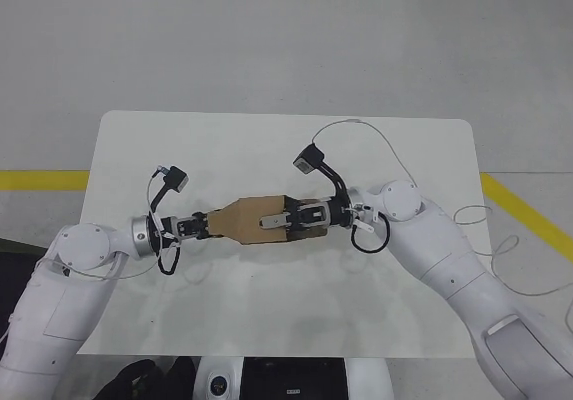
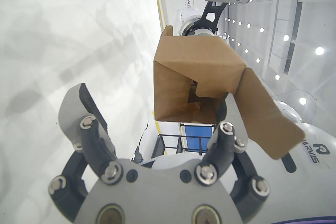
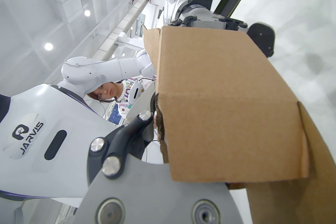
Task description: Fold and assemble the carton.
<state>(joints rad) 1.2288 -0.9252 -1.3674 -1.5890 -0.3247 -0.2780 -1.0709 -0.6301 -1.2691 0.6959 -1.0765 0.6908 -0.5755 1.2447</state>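
**A:** Where is the left end effector [image 2: 155,97]?

**B:** Open, fingers [image 2: 88,107] spread wide. It sits between the left short edge of the white rectangular bench [image 1: 266,140] and the brown corrugated cardboard carton [image 2: 199,62], pointing straight at the carton's near end. A long end flap [image 2: 265,114] hangs loose beside one finger; I can't quite tell whether they touch.

**A:** And the carton?

**B:** Over the bench's middle, apparently raised. Its long axis runs along the bench's length, end-on to both arms. The right end effector [image 1: 284,218] is clamped on the end toward the bench's right short edge.

**A:** So the left does the folding?

**B:** I'd judge so. It's free and level, its wrist lines up with that axis, and the flap needs pushing in.
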